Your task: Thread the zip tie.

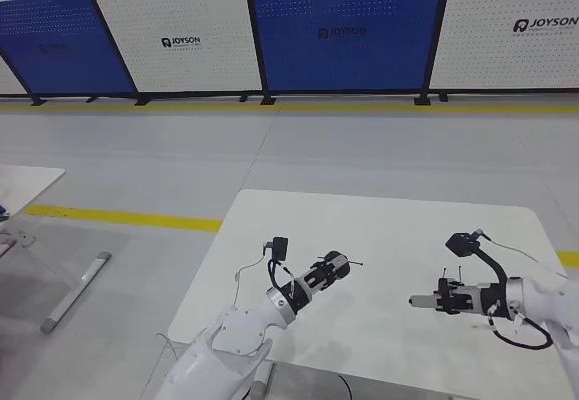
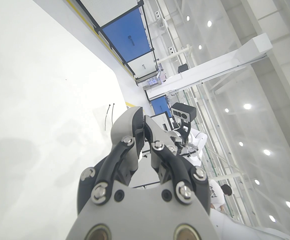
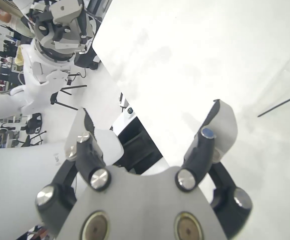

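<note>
Sees the left end effector (image 1: pixel 337 264) (image 2: pixel 144 117) closed, ribbed black pads (image 2: pixel 138 126) pressed flat together, hanging over the white rectangular tabletop (image 1: pixel 389 215). Cannot tell whether anything is pinched between those pads.

Sees the right end effector (image 1: pixel 416 301) (image 3: pixel 151 108) open, both grey fingers (image 3: pixel 225 118) spread wide with bare gap between them, gripping nothing, tips aimed toward the left end effector. Puts the two end effectors facing each other over the tabletop's near half, apart, not touching.

Spots the two thin black plastic zip ties (image 1: pixel 459 272) (image 2: pixel 112 113) lying flat on the tabletop, side by side and roughly parallel, small square heads at the same end. Places them out ahead of the left end effector's tips, well apart from it, off to one side of its line. Places them just beside the right end effector, on the side away from the robot, level with its wrist more than its tips, touching neither finger. Picks up one thin black strip (image 3: pixel 280 105) in the right wrist view, flat on the tabletop (image 3: pixel 185 38), outboard of one open finger, clear of it.

Notes blue and white pegboard wall panels (image 1: pixel 344 45) far beyond both end effectors, plus a yellow floor line (image 1: pixel 119 216) past the tabletop's edge.
</note>
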`<state>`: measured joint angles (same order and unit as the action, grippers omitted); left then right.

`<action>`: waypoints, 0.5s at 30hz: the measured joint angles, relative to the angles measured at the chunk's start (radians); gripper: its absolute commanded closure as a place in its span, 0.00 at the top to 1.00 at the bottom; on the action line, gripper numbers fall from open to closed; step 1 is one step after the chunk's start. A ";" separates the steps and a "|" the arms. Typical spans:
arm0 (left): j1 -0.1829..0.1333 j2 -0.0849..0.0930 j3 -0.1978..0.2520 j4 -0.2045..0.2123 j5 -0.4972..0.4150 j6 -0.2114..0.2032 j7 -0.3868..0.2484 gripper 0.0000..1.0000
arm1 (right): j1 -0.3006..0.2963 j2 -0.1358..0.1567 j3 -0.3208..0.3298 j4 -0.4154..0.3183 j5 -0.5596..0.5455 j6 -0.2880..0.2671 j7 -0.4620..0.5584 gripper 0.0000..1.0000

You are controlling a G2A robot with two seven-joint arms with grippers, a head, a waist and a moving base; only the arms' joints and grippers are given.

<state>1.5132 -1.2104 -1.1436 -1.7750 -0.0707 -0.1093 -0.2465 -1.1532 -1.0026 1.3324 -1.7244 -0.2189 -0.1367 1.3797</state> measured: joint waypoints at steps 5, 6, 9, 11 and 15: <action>0.000 0.000 0.000 0.000 0.000 0.000 0.000 0.00 | 0.008 0.010 0.023 -0.079 -0.086 0.058 0.005 1.00; 0.000 0.000 0.000 0.000 0.000 0.000 0.000 0.00 | 0.008 0.010 0.023 -0.078 -0.083 0.057 0.005 1.00; 0.000 0.000 0.000 0.000 0.000 0.000 0.000 0.00 | 0.008 0.010 0.022 -0.076 -0.079 0.056 0.005 1.00; 0.000 0.000 0.000 0.000 0.000 0.000 0.000 0.00 | 0.008 0.010 0.022 -0.076 -0.079 0.056 0.005 1.00; 0.000 0.000 0.000 0.000 0.000 0.000 0.000 0.00 | 0.008 0.010 0.022 -0.076 -0.079 0.056 0.005 1.00</action>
<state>1.5132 -1.2104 -1.1436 -1.7750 -0.0707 -0.1093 -0.2465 -1.1451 -0.9928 1.3548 -1.8008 -0.2981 -0.0808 1.3849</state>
